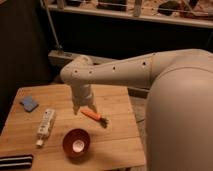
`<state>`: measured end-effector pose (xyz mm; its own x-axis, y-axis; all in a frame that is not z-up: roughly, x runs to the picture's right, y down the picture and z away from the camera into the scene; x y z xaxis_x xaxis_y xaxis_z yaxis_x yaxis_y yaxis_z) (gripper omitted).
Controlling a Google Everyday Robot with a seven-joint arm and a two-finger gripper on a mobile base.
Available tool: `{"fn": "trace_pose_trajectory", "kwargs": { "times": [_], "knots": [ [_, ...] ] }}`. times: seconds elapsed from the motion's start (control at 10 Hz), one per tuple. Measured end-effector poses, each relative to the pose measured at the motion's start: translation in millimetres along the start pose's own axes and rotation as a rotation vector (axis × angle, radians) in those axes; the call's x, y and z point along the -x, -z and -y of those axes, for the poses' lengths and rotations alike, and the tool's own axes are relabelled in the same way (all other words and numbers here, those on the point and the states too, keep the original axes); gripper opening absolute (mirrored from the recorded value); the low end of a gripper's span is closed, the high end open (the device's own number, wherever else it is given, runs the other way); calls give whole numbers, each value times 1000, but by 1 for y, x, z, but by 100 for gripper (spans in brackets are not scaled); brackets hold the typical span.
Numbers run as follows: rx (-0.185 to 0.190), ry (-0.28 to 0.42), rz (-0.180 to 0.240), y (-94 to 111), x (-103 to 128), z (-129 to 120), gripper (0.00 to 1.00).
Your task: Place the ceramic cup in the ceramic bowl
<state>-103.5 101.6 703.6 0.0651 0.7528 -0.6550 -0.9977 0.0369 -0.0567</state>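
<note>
Dim room, dark railing behind: a light-wood slatted table fills the foreground, and the robot's thick white arm reaches over it from the picture's right. Its two-finger gripper hangs pointing down over the middle of the table, fingers spread with nothing between them.

Nearer the camera stands the round, shallow, glossy reddish-brown ceramic bowl, close to the table's front edge and apart from the gripper. At its centre sits a small pale round shape, by all appearances the little light-blue ceramic cup. It seems to rest inside the bowl, though its colour is hard to read in this light. From the gripper the cup lies down and toward the camera, a touch to the picture's left, with nothing in between. Being round, it offers no long axis to line up with. Nothing else shows in the bowl.

Just beside the gripper, on the picture's right, lies a slim orange carrot, running diagonally toward the table's front right. A white tube-shaped bottle lies flat toward the left edge, a flat blue square pad near the far left corner, and a dark flat object at the front left corner.

The placing looks done; the empty gripper would need only to rise clear.
</note>
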Motion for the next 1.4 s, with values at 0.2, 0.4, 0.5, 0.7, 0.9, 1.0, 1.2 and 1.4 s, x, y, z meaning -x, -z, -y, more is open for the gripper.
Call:
{"fn": "trace_pose_trajectory", "kwargs": {
  "times": [0.2,0.4,0.5,0.7,0.9,1.0,1.2,1.4],
  "knots": [
    [0,0,0,0,0,0,65],
    [0,0,0,0,0,0,65],
    [0,0,0,0,0,0,65],
    [0,0,0,0,0,0,65],
    [0,0,0,0,0,0,65],
    [0,1,1,0,0,0,65],
    [-13,20,34,3,12,-3,65],
    [-23,75,88,11,33,-20,65]
  ]
}}
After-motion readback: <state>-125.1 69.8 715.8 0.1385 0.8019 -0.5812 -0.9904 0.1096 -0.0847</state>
